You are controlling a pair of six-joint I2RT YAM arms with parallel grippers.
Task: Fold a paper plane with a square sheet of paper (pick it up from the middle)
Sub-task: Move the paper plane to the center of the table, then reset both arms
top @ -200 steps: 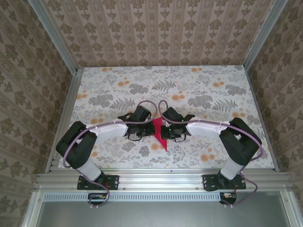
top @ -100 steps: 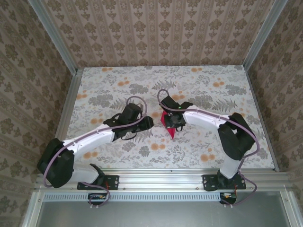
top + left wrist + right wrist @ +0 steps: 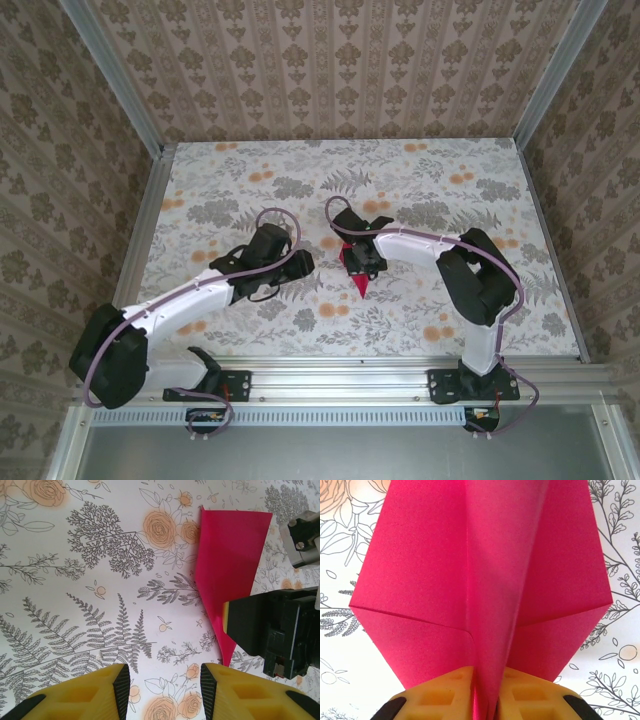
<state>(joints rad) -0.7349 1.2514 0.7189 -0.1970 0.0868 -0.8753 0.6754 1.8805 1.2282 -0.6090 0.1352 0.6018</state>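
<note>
Pinching paper plane (image 3: 485,580) ctr fold: R hand (image 3: 481,695), nearly closed, hiding part of plane. L hand (image 3: 165,680) half-open, empty.

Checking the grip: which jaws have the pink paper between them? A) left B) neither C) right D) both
C: the raised centre fold of the pink paper sits between the jaws of the right gripper, while the left gripper stands open beside it.

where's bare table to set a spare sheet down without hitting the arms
Free: the far strip of tablecloth along the back wall, and the near strip between the left arm and right arm. Crowded: the middle, where the left hand and the right hand, pinching the paper plane, sit close.
</note>
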